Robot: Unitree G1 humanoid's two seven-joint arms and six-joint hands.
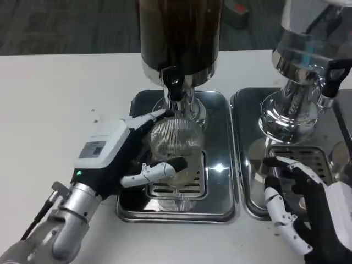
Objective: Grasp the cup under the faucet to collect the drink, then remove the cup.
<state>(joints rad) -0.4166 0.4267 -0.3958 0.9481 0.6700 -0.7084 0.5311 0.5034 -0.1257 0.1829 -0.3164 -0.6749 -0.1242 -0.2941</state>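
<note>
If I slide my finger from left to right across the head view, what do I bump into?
Left hand → ribbed clear cup under the dark drink dispenser's faucet → second, silver dispenser, with the right hand below it.

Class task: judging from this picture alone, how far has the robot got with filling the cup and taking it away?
Done: the left hand is open around the ribbed clear cup, which stands on the drip tray below the faucet. In hand: taking hold of it; no drink is visible in it. Left: collecting the drink and removing the cup. The right hand waits open.
</note>
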